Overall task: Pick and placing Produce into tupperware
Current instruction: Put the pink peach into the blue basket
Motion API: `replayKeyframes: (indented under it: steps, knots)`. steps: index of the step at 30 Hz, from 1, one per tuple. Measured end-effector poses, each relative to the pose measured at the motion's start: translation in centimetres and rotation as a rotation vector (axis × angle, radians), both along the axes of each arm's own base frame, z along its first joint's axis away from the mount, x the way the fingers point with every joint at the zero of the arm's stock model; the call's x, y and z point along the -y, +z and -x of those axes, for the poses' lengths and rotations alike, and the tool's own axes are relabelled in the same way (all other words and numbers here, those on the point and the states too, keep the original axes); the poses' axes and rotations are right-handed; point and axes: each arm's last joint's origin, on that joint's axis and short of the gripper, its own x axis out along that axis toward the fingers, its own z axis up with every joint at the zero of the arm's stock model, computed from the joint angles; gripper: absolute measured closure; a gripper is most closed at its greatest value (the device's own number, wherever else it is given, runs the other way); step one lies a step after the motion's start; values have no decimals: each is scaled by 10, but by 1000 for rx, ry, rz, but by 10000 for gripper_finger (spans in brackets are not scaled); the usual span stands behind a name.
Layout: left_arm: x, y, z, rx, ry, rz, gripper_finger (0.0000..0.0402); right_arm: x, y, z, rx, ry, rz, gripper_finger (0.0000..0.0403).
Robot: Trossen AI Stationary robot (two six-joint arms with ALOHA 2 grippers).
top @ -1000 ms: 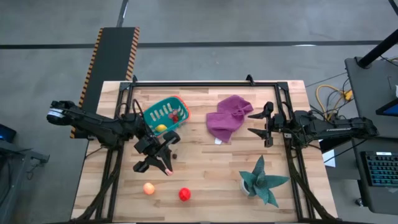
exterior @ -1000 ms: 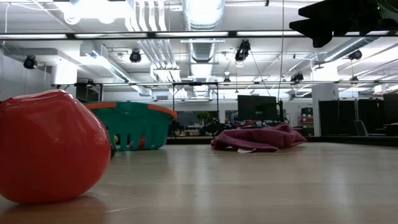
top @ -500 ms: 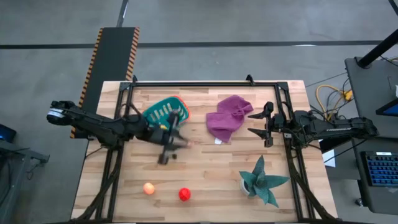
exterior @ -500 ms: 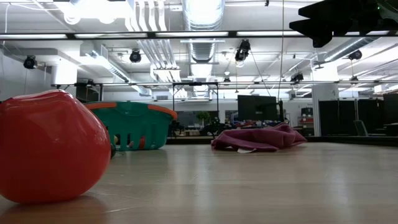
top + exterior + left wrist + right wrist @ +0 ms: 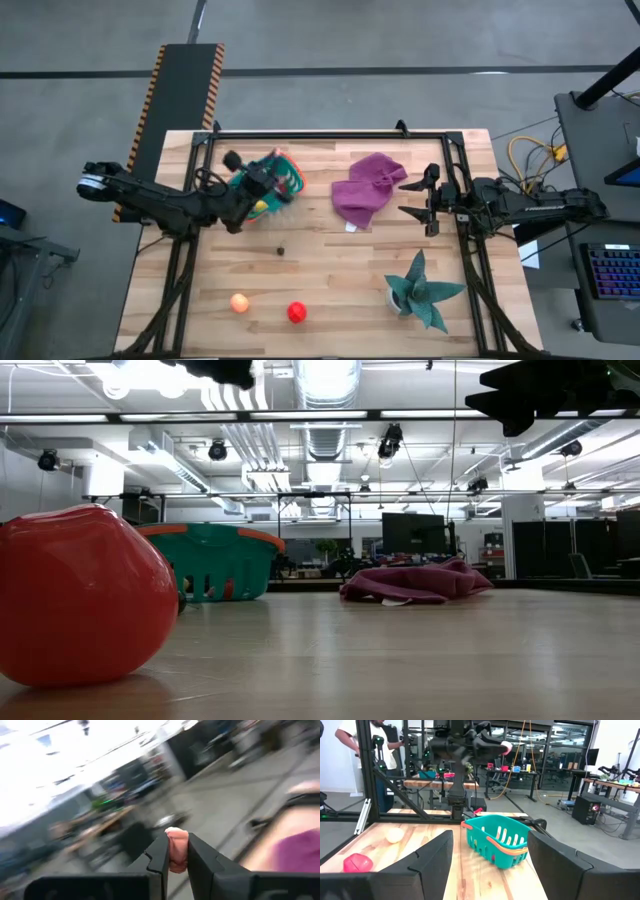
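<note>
Nearest, an orange toy ball [image 5: 239,302] and a red toy ball [image 5: 297,313] sat on the wooden table [image 5: 330,270]. Mid-table, the right gripper [image 5: 412,196] waited, fingers apart. Farther left, the left gripper [image 5: 287,181] hung above the teal slotted plastic basket [image 5: 262,175], clamped on a small pink piece [image 5: 176,851].

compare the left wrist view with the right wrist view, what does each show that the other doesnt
Only the left wrist view shows, up close, the small pink piece pinched in the left gripper, whose jaws are shut on it, with the purple cloth off to one side. Only the right wrist view shows the teal basket, the red ball and the pale ball on the table, plus a person in the room behind. Both show the left gripper carrying that pink piece.
</note>
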Motion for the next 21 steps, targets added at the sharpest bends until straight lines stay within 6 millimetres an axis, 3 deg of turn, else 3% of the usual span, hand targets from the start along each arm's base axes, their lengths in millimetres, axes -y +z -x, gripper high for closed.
replayKeyframes:
  steps: [5,15,21]
  knots:
    - [-1,0,0,-133,186,-29,372,0,0,0,0,0,0,156]
    - [1,-13,-12,-218,197,-55,372,0,0,0,0,0,0,156]
    - [2,-9,-16,-219,198,-57,372,0,0,0,0,0,0,156]
